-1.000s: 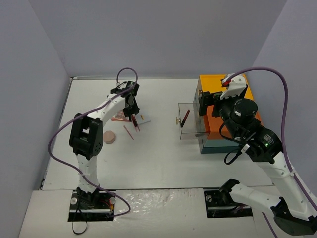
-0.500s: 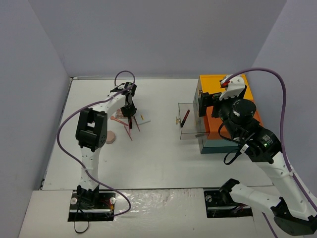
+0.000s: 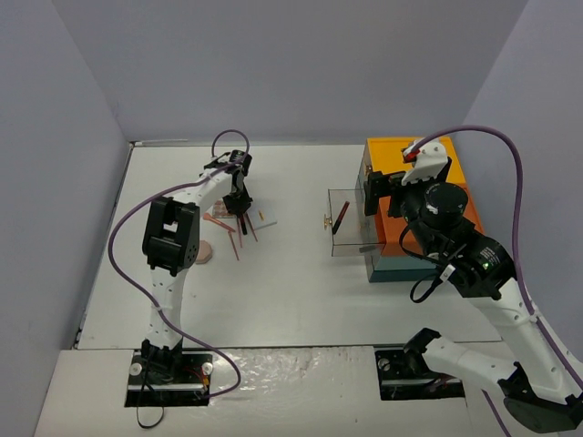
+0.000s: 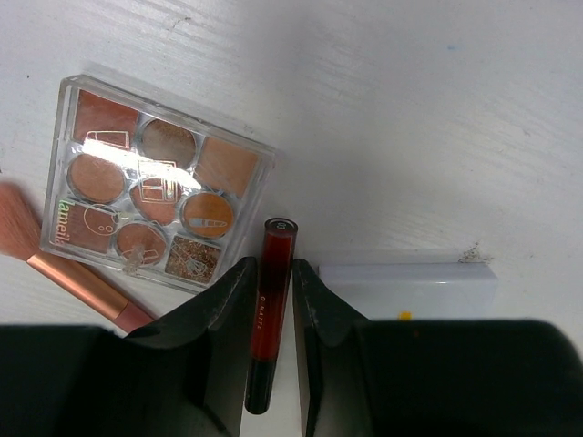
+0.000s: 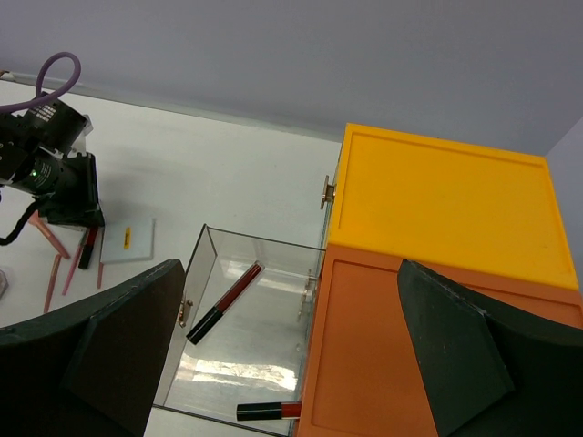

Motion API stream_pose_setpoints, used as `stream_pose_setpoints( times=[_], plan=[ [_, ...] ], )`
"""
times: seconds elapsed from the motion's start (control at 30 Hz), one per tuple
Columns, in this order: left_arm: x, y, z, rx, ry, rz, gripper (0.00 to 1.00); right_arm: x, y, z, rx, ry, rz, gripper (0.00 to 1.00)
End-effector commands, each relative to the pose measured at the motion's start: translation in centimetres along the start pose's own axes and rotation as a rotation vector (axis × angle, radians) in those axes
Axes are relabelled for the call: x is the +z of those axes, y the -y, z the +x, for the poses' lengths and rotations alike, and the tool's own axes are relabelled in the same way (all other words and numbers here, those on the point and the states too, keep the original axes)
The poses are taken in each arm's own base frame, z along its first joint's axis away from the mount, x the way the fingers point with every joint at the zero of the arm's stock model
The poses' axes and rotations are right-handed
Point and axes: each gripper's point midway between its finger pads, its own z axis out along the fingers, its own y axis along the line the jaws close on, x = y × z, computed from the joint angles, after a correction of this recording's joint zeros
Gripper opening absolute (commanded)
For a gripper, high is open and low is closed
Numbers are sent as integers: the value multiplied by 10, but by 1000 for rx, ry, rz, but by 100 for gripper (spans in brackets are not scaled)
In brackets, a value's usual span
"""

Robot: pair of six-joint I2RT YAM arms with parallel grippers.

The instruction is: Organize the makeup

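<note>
My left gripper (image 3: 240,211) is down at the table, its jaws close on either side of a red lip tube (image 4: 273,291) that lies between them. Beside it lie a clear palette of peach and brown pans (image 4: 159,196), a pink brush (image 4: 64,273) and a white card (image 4: 410,287). Thin red pencils (image 3: 235,238) and a peach round compact (image 3: 204,252) lie near the left arm. My right gripper (image 5: 291,355) is wide open and empty above a clear drawer (image 5: 182,309) that holds two red tubes (image 5: 225,302).
The clear drawer (image 3: 351,223) is pulled out to the left of the large orange, yellow and teal box (image 3: 410,173) at the right. Grey walls close in the table on three sides. A purple cable loops over each arm.
</note>
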Motion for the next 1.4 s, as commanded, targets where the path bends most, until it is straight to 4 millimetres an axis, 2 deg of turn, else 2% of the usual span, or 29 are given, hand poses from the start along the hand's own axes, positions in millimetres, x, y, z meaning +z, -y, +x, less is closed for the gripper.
stream_pose_setpoints(
  times=[0.0, 0.1, 0.17, 0.2, 0.3, 0.4, 0.43, 0.5, 0.6, 0.63, 0.73, 0.8, 0.9, 0.97, 1.13, 1.23, 1.37],
  plan=[
    [-15, 9, -21, -6, 53, 44, 19, 2, 4, -20, 39, 78, 26, 100],
    [-14, 8, -20, 0, 51, 38, 14, 3, 4, -22, 40, 81, 26, 100],
    [-17, 7, -22, 7, 54, 39, 2, 2, 4, -25, 42, 85, 24, 100],
    [-19, 7, -22, 12, 54, 36, 0, 2, 4, -25, 42, 85, 22, 100],
    [-42, 10, -33, 19, 92, 65, 0, 0, 4, -29, 46, 94, 18, 100],
    [-83, 19, -50, 16, 150, 135, 0, -1, 3, -30, 48, 98, 15, 100],
    [-112, 24, -59, 13, 189, 184, 0, -1, 3, -31, 49, 100, 11, 100],
    [-147, 33, -66, 4, 225, 268, 0, 0, 2, -31, 47, 97, 9, 100],
    [-203, 58, -69, -13, 266, 452, 0, 2, 1, -32, 47, 97, 5, 100],
    [-229, 71, -67, -16, 283, 540, 0, 4, 0, -32, 46, 95, 4, 100],
    [-288, 107, -49, 13, 314, 748, 0, 7, -2, -33, 44, 91, 1, 100],
    [-317, 133, -27, 28, 289, 878, 0, 10, -5, -32, 41, 86, -5, 100],
    [-346, 164, 12, 61, 232, 1008, 0, 11, -6, -34, 42, 88, -12, 100],
    [-362, 181, 29, 86, 218, 1065, 0, 11, -7, -36, 44, 92, -15, 100],
    [-380, 206, 63, 122, 204, 1132, 2, 10, -6, -38, 47, 98, -9, 100],
    [-378, 221, 83, 157, 187, 1139, 6, 10, -5, -38, 48, 101, -6, 100],
    [-374, 235, 99, 187, 172, 1147, 9, 7, -4, -40, 51, 108, -7, 100]
  ],
)
